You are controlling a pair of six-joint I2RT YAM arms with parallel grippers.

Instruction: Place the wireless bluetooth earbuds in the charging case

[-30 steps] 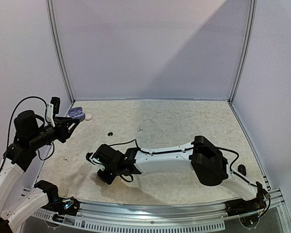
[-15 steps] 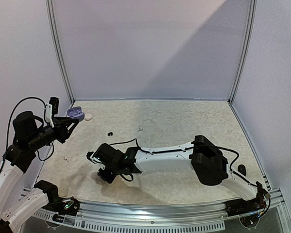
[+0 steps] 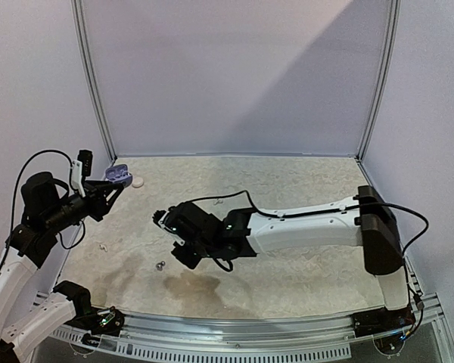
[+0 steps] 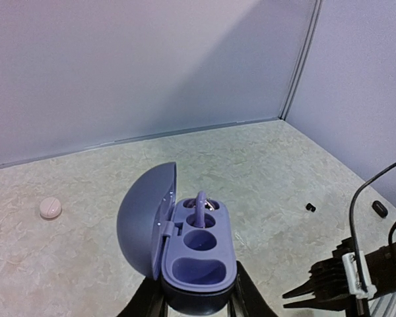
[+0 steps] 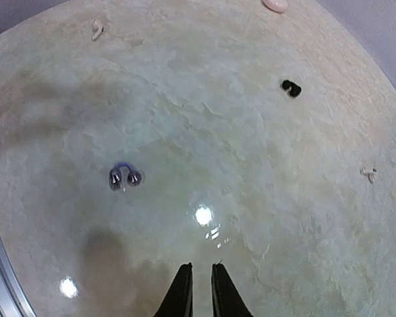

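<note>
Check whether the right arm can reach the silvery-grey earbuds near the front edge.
Probably yes: the silvery-grey earbuds lie in the open, and the right gripper hangs close above, empty, jaws nearly shut.

The right arm and hand lie across the table, walling off its open far half.

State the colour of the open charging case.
The charging case is lavender-purple, lid and body; best in the left wrist view.

The purple oval charging case is open, lid swung left. A tiny black earbud, white earbud and silvery-grey earbuds lie well apart.
</note>
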